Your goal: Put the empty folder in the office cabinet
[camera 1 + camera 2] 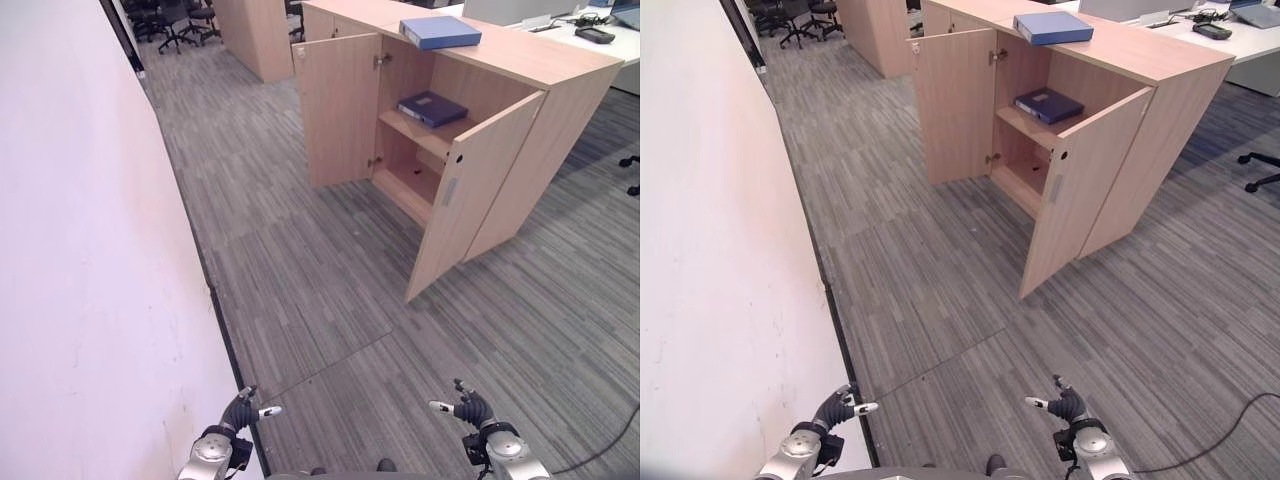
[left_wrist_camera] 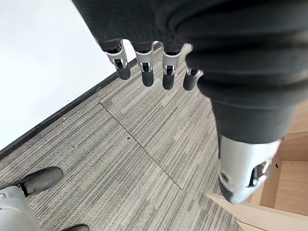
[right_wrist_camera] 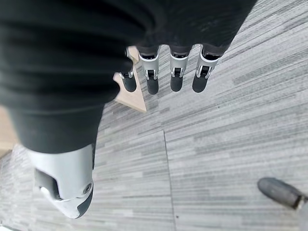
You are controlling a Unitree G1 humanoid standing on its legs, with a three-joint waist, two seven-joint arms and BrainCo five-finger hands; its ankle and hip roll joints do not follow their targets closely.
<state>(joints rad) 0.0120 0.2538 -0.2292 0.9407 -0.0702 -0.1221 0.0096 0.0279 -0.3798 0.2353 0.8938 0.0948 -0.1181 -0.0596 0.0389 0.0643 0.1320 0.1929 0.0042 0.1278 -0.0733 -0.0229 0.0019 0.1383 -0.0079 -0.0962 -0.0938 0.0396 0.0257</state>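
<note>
Holding low: we keep left robot hand (image 1: pixel 240 412) and right robot hand (image 1: pixel 470 408) spread, empty.
Cabinet (image 1: pixel 560 75): doors open.
Top: light blue folder (image 1: pixel 440 32).
Shelf: dark blue folder (image 1: pixel 432 108).

Cabinet (image 1: pixel 520 60): right end partly hidden by its open door (image 1: pixel 470 190).
Lower shelf (image 1: pixel 405 190): partly hidden behind door.
Desk items (image 1: pixel 595 33): too small to identify.
Chairs (image 1: pixel 175 20): cut by top edge.

You'll find no legible text, label or number here. The blue folder (image 1: pixel 440 32) on the cabinet (image 1: pixel 560 62) top and the one on its shelf (image 1: pixel 432 108) show no readable print.
</note>
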